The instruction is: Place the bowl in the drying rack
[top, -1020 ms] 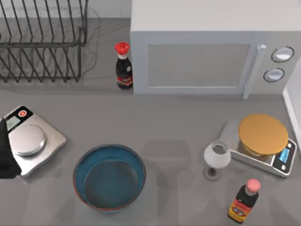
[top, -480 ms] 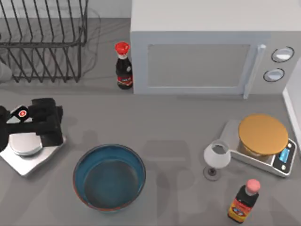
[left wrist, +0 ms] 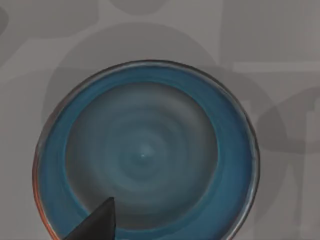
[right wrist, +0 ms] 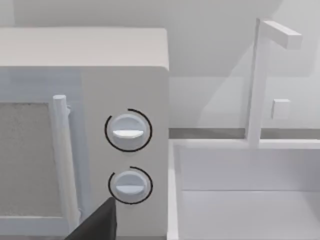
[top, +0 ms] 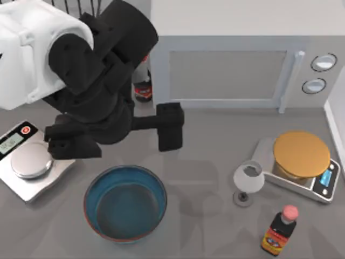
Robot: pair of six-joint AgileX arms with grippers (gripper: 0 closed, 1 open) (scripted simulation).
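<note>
The teal-blue bowl [top: 125,202] with a reddish-brown rim stands upright on the table, front left of centre. My left gripper [top: 121,138] hangs open high above the bowl's far side, touching nothing. In the left wrist view the bowl [left wrist: 145,155] lies straight below, with one dark fingertip [left wrist: 100,220] over its rim. The left arm hides most of the drying rack [top: 81,6] at the back left; a few dark bars show. In the right wrist view, one fingertip [right wrist: 97,222] of my parked right gripper faces the microwave's knobs, with nothing held.
A microwave [top: 232,65] fills the back, with a red-capped bottle [top: 143,89] at its left corner. A silver scale [top: 29,164] lies left of the bowl. To the right are a wine glass [top: 248,181], a gold-topped scale [top: 299,156] and a pink-capped bottle [top: 280,231].
My left arm has risen and swung right, from over the left scale to above the bowl's far side, now covering the rack. The bowl has not moved.
</note>
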